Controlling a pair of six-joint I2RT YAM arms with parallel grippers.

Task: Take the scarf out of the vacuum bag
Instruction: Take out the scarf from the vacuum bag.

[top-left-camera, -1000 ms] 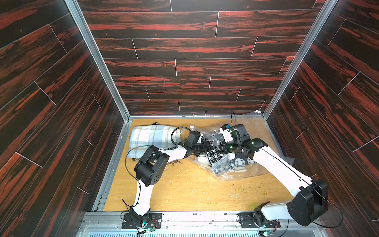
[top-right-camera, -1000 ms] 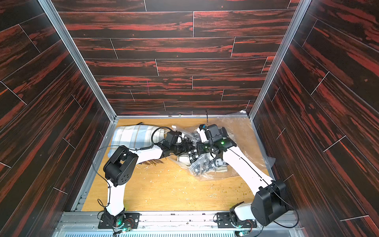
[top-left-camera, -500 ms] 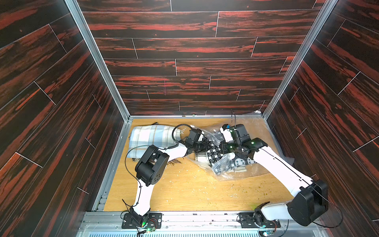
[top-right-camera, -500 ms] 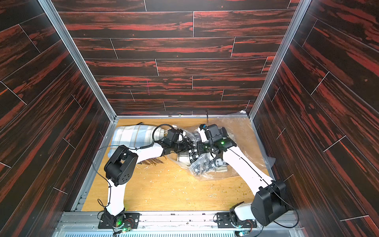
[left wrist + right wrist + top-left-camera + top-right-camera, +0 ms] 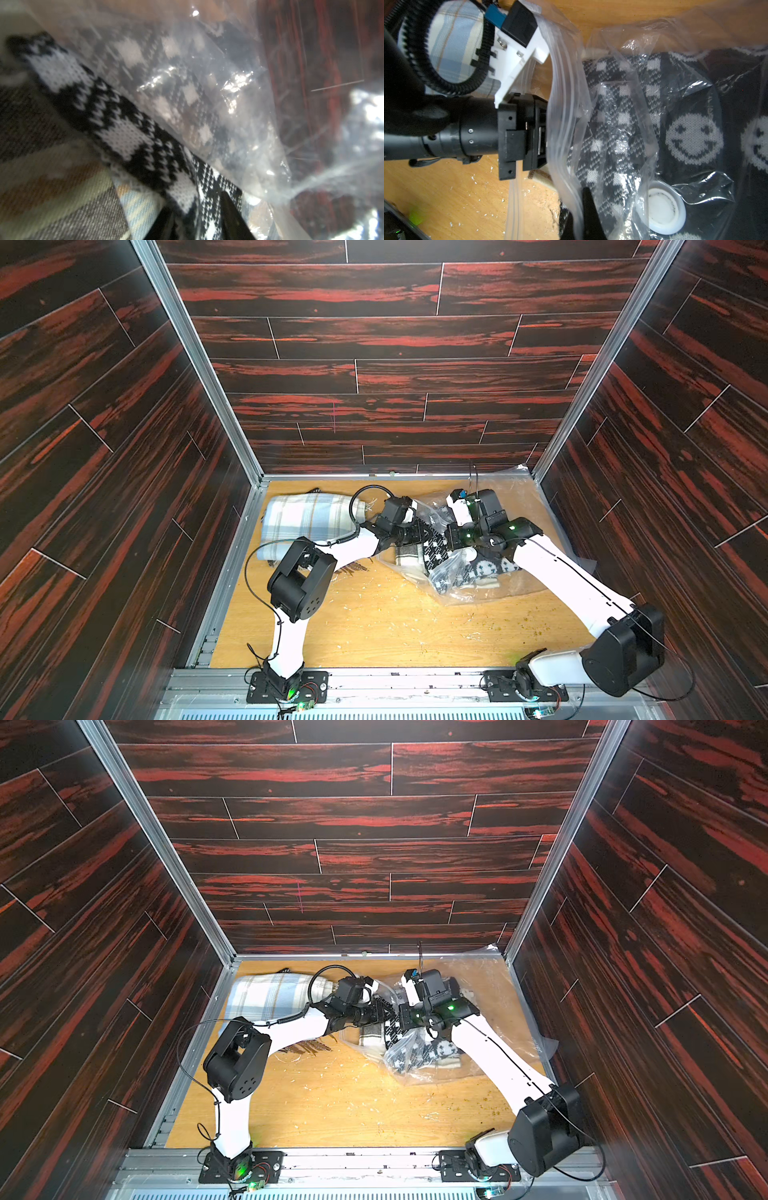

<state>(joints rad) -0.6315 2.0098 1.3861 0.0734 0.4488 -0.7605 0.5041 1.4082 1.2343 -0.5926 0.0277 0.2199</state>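
The vacuum bag (image 5: 478, 593) lies crumpled at the middle right of the wooden floor, its white valve (image 5: 664, 209) facing up. Inside it is the black-and-white knit scarf (image 5: 436, 549) with smiley faces (image 5: 693, 139). My left gripper (image 5: 419, 533) reaches in through the bag's mouth. In the left wrist view a strip of scarf (image 5: 124, 133) runs down between the left gripper's (image 5: 197, 224) fingers, which are partly open around it. My right gripper (image 5: 579, 220) is shut on the upper lip of the bag's zip-seal edge (image 5: 566, 116) and holds the mouth up.
A folded pale blue plaid cloth (image 5: 307, 518) lies at the back left beside my left arm. A beige plaid cloth (image 5: 407, 558) sits at the bag's mouth under the scarf. More clear plastic (image 5: 511, 481) fills the back right corner. Crumbs dot the floor; dark walls enclose three sides.
My left gripper has risen a little in the bag's mouth and closed partway around the scarf. The right arm and the bag's lip have stayed put.
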